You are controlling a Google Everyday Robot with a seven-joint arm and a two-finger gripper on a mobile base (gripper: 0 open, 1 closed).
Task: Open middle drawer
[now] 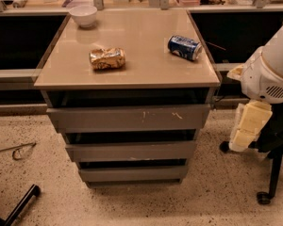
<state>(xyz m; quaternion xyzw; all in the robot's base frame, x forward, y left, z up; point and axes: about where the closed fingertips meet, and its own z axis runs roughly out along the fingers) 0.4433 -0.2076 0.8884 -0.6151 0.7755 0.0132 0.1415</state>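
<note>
The grey cabinet has three handleless drawer fronts. The middle drawer [131, 150] is the faintly scratched front, and it sits flush between the taller scratched top front [128, 118] and the narrow bottom front [133, 173]. My gripper [245, 128], cream-coloured, hangs below the white arm joint [270, 74] at the right. It is beside the cabinet's right side at about the height of the top and middle fronts, and it touches neither.
On the cabinet top [146, 36] are a white bowl [83, 15], a crumpled snack bag [107, 58] and a blue can [184, 47] lying on its side. An office chair base [269, 182] stands at the right. A black bar [19, 206] and a wire [19, 150] lie on the floor at the left.
</note>
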